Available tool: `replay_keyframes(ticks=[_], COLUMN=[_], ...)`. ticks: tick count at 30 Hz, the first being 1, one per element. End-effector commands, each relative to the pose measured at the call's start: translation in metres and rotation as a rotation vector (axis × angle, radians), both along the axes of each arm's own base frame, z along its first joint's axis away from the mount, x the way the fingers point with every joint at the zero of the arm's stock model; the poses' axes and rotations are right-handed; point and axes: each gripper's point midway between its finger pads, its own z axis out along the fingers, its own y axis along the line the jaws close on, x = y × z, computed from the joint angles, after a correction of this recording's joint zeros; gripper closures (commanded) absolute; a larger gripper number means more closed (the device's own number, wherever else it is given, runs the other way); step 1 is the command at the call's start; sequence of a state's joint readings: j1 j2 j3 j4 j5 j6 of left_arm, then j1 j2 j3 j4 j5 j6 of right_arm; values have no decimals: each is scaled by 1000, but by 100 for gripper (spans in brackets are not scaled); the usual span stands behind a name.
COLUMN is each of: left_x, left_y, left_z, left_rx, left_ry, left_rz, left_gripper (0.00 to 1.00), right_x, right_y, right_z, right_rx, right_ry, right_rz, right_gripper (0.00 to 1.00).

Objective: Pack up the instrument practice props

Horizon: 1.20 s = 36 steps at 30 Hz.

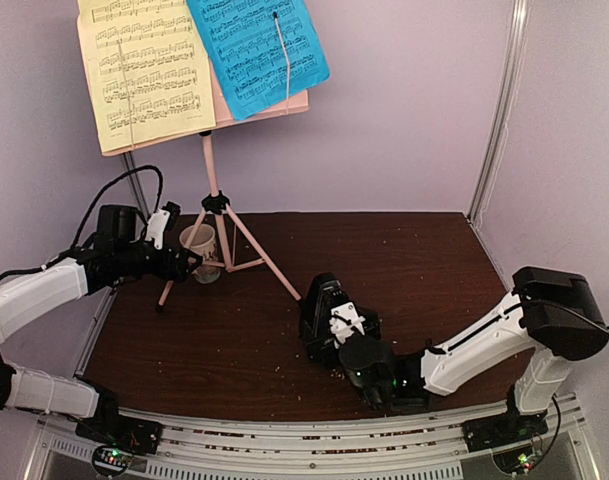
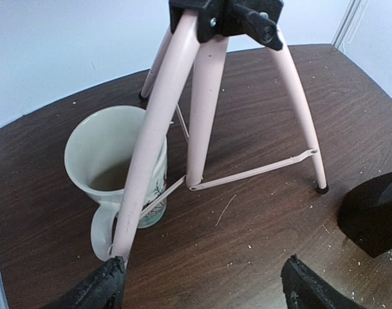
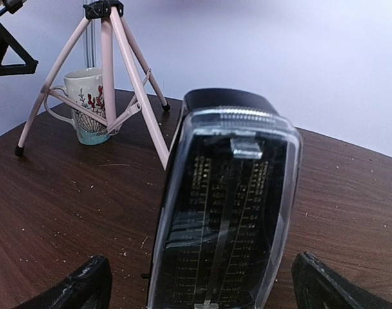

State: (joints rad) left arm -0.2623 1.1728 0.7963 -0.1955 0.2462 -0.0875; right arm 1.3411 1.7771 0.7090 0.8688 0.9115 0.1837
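Note:
The pink music stand (image 1: 213,170) stands at the back left on tripod legs (image 2: 205,109), holding yellow pages (image 1: 144,70) and a blue page (image 1: 256,50). My left gripper (image 1: 184,265) is open low beside the tripod. In the left wrist view the near leg's foot ends right at my left finger (image 2: 102,290), and nothing lies between the jaws (image 2: 205,293). The black metronome (image 3: 224,199) with its clear cover stands upright mid-table (image 1: 322,305). My right gripper (image 3: 205,290) is open around it, with a gap on each side.
A beige mug (image 1: 201,248) with a red and teal print sits inside the tripod's footprint, touching or nearly touching one leg (image 2: 105,154). The brown tabletop (image 1: 404,260) carries scattered crumbs. White walls close the back and sides, and a rail runs along the near edge.

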Motion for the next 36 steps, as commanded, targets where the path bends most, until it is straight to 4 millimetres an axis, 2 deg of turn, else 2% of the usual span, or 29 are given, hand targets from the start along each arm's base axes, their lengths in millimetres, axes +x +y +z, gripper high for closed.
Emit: replay_keyframes(ticks=[1,11,16,22,27,29,33,36], left_x=[3,3,1,-10,-24,-35,-55,-69], left_y=[2,11,16,11,-16,-37,-79,-103], left_z=[9,15,26,36,48,53,60,66], left_rx=[-6,15,21,2,-36,-42,-36,-86], left_ry=[-42,-74,-121,-161,-192,-203,-202,-176], left_rz=[3,49,68,31,-72,-136,-237,-288], left_gripper=[13,13,13,13,14,14,14,14], right_x=[-1,-22,-36,-49,-38,-30,-2,18], right_y=[-8,-33,-55,-92,-123,-131,-150,-156], right_z=[22,37,48,67,60,56,46,38], right_rx=[1,44,98,271,325,341,384,393], right_ry=[-25,46,103,152,227,263,331,374], right_rz=[5,130,185,204,161,164,144,142], right_gripper=[0,0,0,0,0,0,0,0])
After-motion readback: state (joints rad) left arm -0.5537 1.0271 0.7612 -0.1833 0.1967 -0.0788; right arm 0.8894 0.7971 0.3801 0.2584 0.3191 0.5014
